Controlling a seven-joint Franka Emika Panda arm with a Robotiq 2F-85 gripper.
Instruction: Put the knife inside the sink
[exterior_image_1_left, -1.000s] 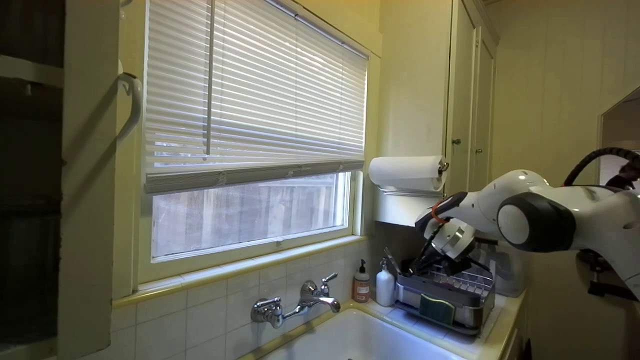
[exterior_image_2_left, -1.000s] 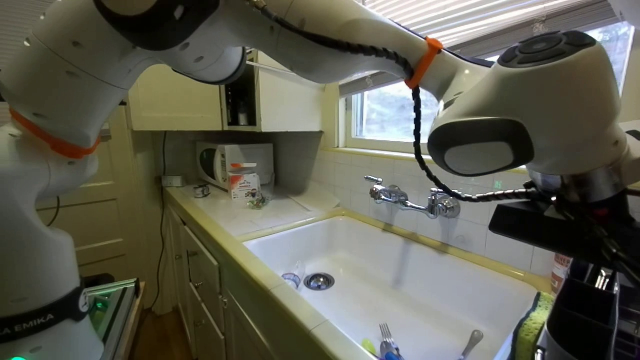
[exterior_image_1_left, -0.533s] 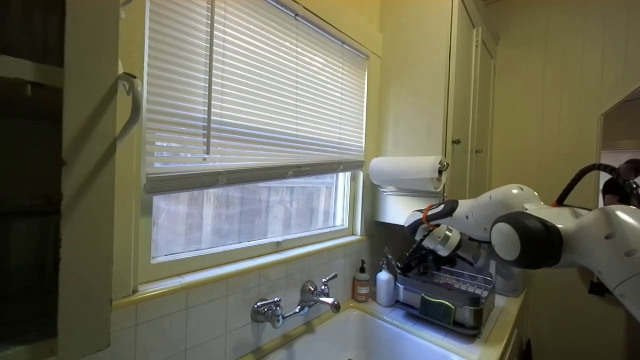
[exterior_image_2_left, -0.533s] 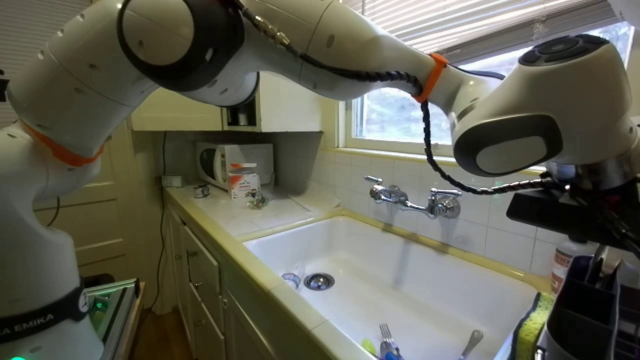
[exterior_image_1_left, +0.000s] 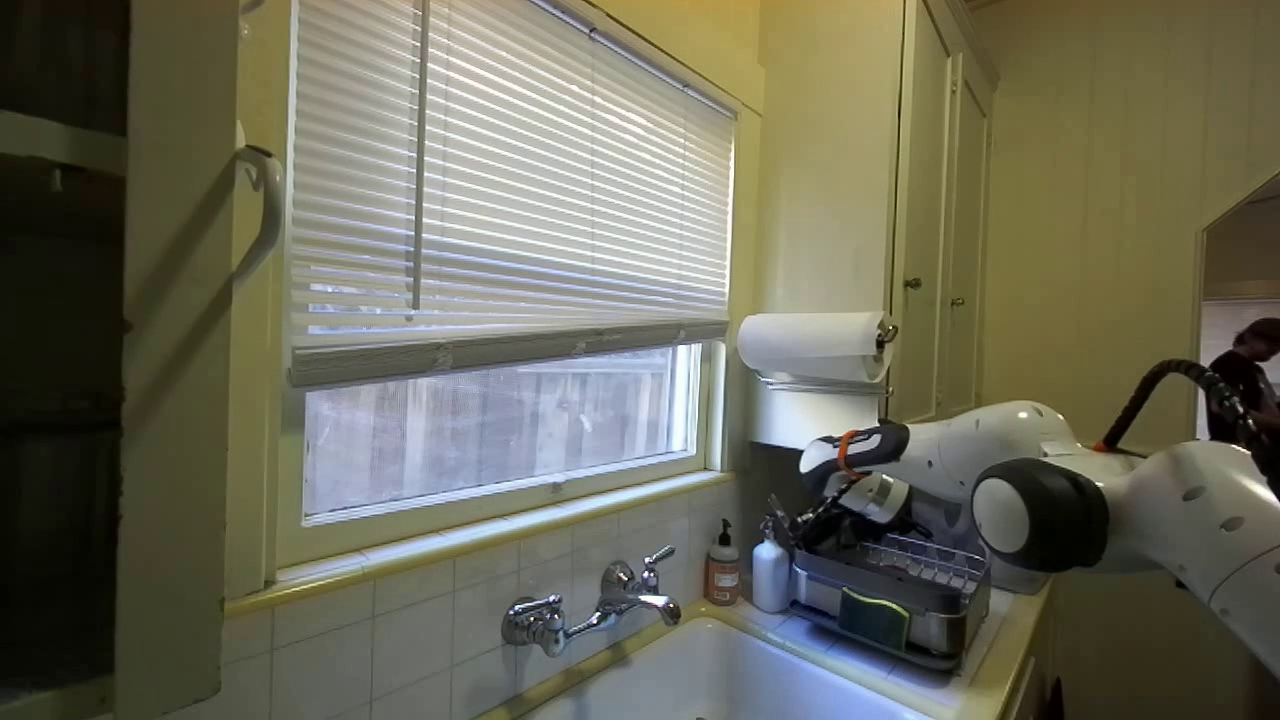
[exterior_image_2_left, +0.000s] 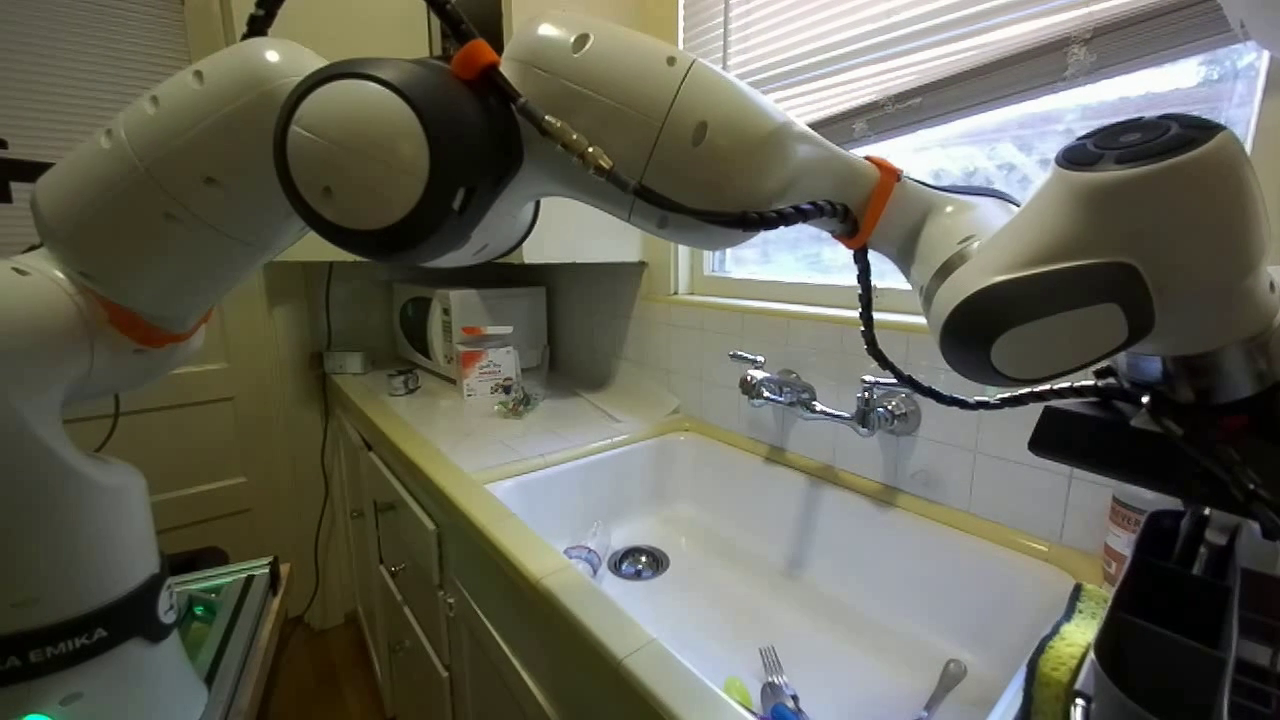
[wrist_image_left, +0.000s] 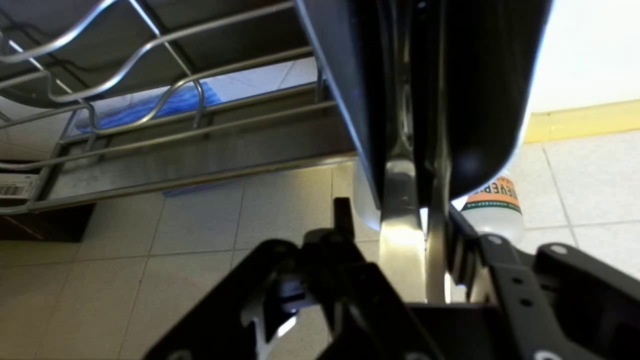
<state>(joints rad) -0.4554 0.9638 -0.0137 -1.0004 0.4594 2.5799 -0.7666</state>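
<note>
Two long metal utensils (wrist_image_left: 402, 225) stand side by side, one broad and shiny, the other narrow, with their far ends in a black utensil holder (wrist_image_left: 475, 125). Which of them is the knife I cannot tell. In the wrist view my gripper (wrist_image_left: 399, 215) straddles both. Its jaws are partly apart: a gap shows between the left finger (wrist_image_left: 343, 215) and the broad utensil, while the right finger is close beside the narrow one; contact there is unclear. The cream-white sink (exterior_image_2_left: 850, 570) lies beside the rack. In both exterior views the fingertips are hidden or dark.
A dish rack (exterior_image_1_left: 830, 575) with a sponge (exterior_image_1_left: 873, 618) on its side stands at the sink's end. Soap bottles (exterior_image_1_left: 722, 570) are close by the holder. The chrome tap (exterior_image_2_left: 800, 395) juts over the sink, where a fork (exterior_image_2_left: 780, 675) and other cutlery lie.
My arm has come lower, and the hand has moved across towards the rack's utensil holder. The rack and the things in the sink stay where they were.
</note>
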